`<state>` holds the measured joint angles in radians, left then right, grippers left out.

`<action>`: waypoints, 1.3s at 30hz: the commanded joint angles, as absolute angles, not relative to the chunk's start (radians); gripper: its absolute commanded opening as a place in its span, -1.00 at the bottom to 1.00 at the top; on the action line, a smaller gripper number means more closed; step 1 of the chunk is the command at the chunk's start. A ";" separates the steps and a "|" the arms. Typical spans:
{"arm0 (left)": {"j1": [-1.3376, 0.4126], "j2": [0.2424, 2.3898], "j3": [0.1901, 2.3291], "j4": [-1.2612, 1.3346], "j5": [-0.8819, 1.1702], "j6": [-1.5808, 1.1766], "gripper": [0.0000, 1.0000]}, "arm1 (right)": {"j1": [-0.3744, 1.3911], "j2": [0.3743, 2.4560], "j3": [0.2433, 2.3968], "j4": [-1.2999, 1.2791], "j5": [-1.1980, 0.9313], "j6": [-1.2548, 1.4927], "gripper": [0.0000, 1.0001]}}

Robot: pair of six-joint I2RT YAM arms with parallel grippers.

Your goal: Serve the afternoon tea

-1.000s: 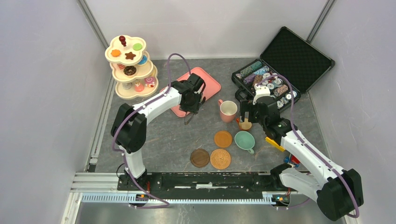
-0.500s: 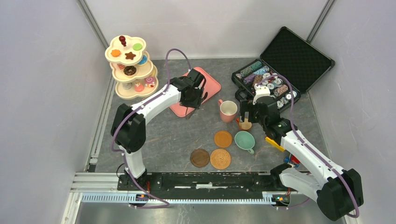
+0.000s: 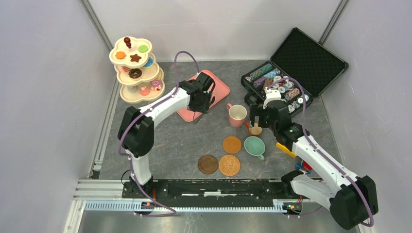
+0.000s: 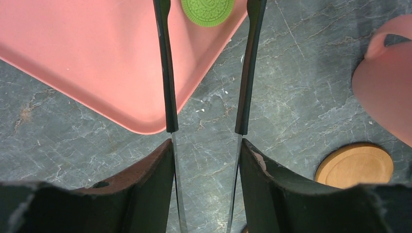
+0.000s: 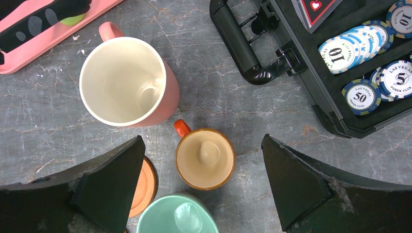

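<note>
**Tea service barely begun: one cookie on the tray, no cup seated yet**

Top external view: The three-tier stand (image 3: 135,70) is seen at the far left of the table (image 3: 170,145), with nearly all the pastries (image 3: 135,58) on its tiers. The left gripper (image 3: 197,111) is held over the near edge of the pink tray (image 3: 214,87). Three coasters (image 3: 229,165) lie bare near the middle. The pink cup (image 3: 237,115) and teal cup (image 3: 254,146) stand on the table beside them. The right gripper (image 3: 253,125) hangs over the brown cup, which is largely hidden here. No writing can be read.

Left wrist view: The left gripper (image 4: 206,143) is clamped on a pair of tongs (image 4: 167,73). A green cookie (image 4: 207,9) lies on the pink tray (image 4: 87,58) between the tong arms, touched by neither. Only an embossed pattern is visible on it, with no legible words.

Right wrist view: The right gripper (image 5: 203,141) is spread wide and holds nothing, its fingers either side of the brown cup (image 5: 204,158). The pink cup (image 5: 127,81) and teal cup (image 5: 177,218) are empty. One coaster (image 5: 143,187) shows beside them. "LAS VEGAS POKER CLUB" is printed on the poker chips (image 5: 362,94) in the black case (image 5: 243,43), with 10, 50 and 5.

Most of the serving is judged to be left undone.
</note>
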<state>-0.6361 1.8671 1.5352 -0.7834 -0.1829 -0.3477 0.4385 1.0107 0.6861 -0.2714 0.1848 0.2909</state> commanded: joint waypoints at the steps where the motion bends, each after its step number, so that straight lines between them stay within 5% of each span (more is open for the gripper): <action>1: -0.635 1.887 1.547 -0.772 -0.194 -0.360 0.12 | 0.441 0.998 0.695 -0.256 0.189 0.295 0.96; 19: -0.635 1.871 1.459 -0.795 -0.275 -0.335 0.06 | 0.441 0.994 0.698 -0.255 0.183 0.302 0.96; 30: -0.616 1.889 1.518 -0.792 -0.222 -0.333 -0.33 | 0.441 0.988 0.698 -0.261 0.193 0.300 0.96; 39: -0.568 1.885 1.523 -0.793 -0.158 -0.330 0.08 | 0.442 0.993 0.692 -0.257 0.192 0.301 0.96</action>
